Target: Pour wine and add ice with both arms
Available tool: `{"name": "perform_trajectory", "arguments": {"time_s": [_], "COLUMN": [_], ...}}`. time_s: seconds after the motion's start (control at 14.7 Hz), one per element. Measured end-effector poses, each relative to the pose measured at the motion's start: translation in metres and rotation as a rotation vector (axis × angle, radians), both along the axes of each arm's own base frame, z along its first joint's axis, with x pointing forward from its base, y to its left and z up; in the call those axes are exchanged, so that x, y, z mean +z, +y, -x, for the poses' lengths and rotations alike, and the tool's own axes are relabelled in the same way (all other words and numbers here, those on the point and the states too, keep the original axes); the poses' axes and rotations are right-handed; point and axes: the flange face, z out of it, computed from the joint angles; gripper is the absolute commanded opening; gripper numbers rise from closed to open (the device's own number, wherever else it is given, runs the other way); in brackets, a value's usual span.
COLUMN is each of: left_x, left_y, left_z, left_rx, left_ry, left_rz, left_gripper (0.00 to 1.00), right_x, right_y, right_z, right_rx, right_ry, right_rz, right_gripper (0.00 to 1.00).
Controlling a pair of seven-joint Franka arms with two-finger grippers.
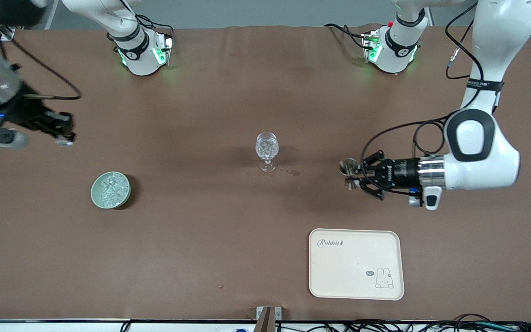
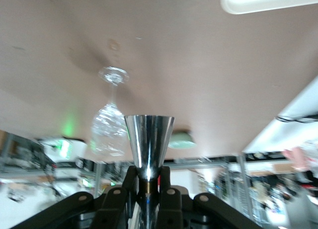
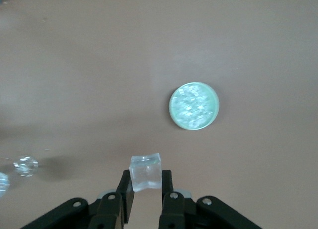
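the brown surface carries a stemmed glass at its middle. from the glass, the green bowl of ice sits at about eight o'clock and the cream tray near five. our left tool grips the silver measuring cup over the surface near three o'clock. our right tool pinches one ice cube, high at nine o'clock. we judge pouring is done and only icing remains undone.

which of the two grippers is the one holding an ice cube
The right gripper, up over the table's right-arm end, pinches a clear ice cube; the left gripper holds the silver measuring cup.
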Motion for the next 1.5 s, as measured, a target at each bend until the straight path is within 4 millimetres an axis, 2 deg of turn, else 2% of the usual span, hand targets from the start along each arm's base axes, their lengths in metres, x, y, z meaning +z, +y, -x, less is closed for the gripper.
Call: {"name": "perform_trajectory", "arguments": {"time_s": [0.2, 0.34, 0.48, 0.61, 0.75, 0.95, 1.09, 1.23, 1.36, 1.5], "left_x": [-0.019, -0.042, -0.063, -0.080, -0.101, -0.137, -0.158, -0.170, -0.181, -0.191], "left_y": [0.019, 0.025, 0.034, 0.040, 0.039, 0.033, 0.027, 0.019, 0.015, 0.018], "left_z": [-0.043, -0.068, -0.086, -0.102, -0.114, -0.123, -0.126, -0.127, -0.126, -0.125], "left_rx": [0.100, 0.130, 0.177, 0.257, 0.336, 0.427, 0.476, 0.508, 0.528, 0.541], "left_ry": [0.058, 0.074, 0.072, 0.053, 0.036, 0.018, 0.010, 0.005, 0.007, 0.005], "left_rz": [0.033, 0.040, 0.055, 0.059, 0.043, 0.004, -0.014, -0.017, -0.024, -0.019], "left_gripper": [0.01, 0.01, 0.01, 0.01, 0.01, 0.01, 0.02, 0.03, 0.03, 0.04], "right_x": [-0.006, -0.027, -0.050, -0.076, -0.100, -0.138, -0.167, -0.194, -0.204, -0.204], "right_y": [0.117, 0.191, 0.249, 0.293, 0.324, 0.360, 0.381, 0.396, 0.402, 0.403], "right_z": [0.035, 0.060, 0.075, 0.085, 0.087, 0.086, 0.081, 0.081, 0.081, 0.082], "right_rx": [-0.045, -0.073, -0.109, -0.136, -0.146, -0.160, -0.161, -0.149, -0.143, -0.142], "right_ry": [0.008, 0.042, 0.043, 0.034, 0.017, 0.013, 0.009, 0.016, 0.019, 0.020], "right_rz": [-0.010, -0.022, -0.027, -0.034, -0.050, -0.053, -0.053, -0.040, -0.033, -0.032], "right_gripper": [0.01, 0.01, 0.01, 0.01, 0.01, 0.01, 0.01, 0.01, 0.01, 0.01]}}
